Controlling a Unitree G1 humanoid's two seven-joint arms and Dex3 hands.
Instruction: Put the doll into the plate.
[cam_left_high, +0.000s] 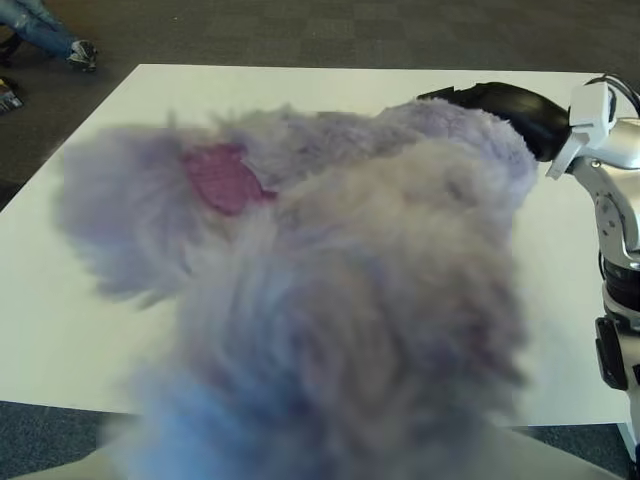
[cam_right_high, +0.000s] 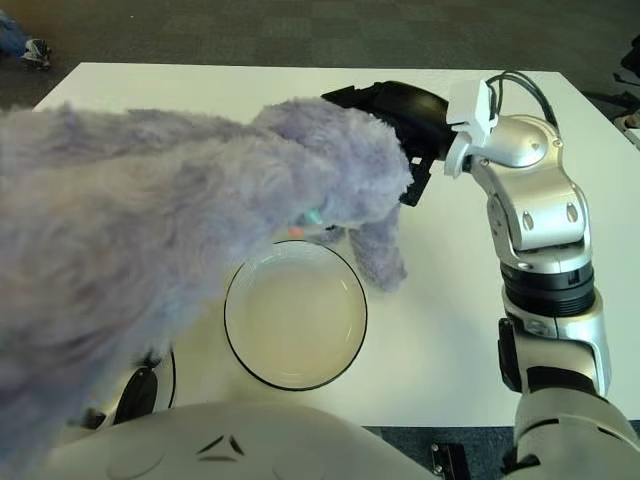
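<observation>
A big fluffy purple doll (cam_right_high: 200, 200) with a pink patch (cam_left_high: 220, 178) hangs in the air over the table, its near end raised close to my head. My right hand (cam_right_high: 400, 120), black, is shut on the doll's far end at the upper right. My left hand is buried under the doll's near end but does not hold it; only its wrist (cam_right_high: 140, 392) shows. The white plate (cam_right_high: 295, 315) with a dark rim lies empty on the table below the doll. In the left eye view the doll hides the plate.
The white table (cam_right_high: 450, 300) runs to its front edge just before my torso (cam_right_high: 230, 440). Dark carpet surrounds it. A person's shoe (cam_left_high: 80, 52) shows at the far left beyond the table corner.
</observation>
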